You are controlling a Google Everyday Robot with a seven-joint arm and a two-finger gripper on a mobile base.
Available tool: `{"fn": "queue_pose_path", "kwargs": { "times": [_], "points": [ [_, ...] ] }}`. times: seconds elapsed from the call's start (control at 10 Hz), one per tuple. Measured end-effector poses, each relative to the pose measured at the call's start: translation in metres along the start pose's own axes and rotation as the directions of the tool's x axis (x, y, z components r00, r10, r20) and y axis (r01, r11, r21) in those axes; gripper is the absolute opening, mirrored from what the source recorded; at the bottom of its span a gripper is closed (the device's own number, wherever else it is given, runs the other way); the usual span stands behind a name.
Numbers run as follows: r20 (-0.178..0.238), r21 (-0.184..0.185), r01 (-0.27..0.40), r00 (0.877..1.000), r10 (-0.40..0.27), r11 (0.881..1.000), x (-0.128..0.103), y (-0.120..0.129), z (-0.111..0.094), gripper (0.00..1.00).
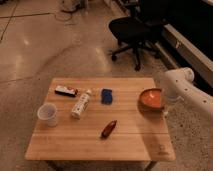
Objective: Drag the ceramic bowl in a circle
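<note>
The ceramic bowl (150,99), orange-red, wide and shallow, is at the right edge of the wooden table (90,145). My white arm reaches in from the right. Its gripper (164,104) is down at the bowl's right rim, and the arm's wrist hides part of that rim. From this view I cannot tell whether the gripper touches or holds the rim.
On the table are a white cup (47,114) at the left, a white bottle (81,104) lying down, a blue object (106,96), a flat dark packet (66,91) and a reddish-brown item (108,129). A black office chair (132,30) stands behind the table.
</note>
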Motion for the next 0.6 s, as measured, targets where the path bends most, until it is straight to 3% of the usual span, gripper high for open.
{"fn": "queue_pose_path", "kwargs": {
  "times": [0.3,0.6],
  "points": [
    [0.087,-0.036,0.130,0.988,-0.126,0.991,-0.060,0.016,0.007,0.00],
    [0.151,-0.012,0.227,0.963,-0.222,0.974,-0.108,-0.005,0.013,0.00]
  ]
}}
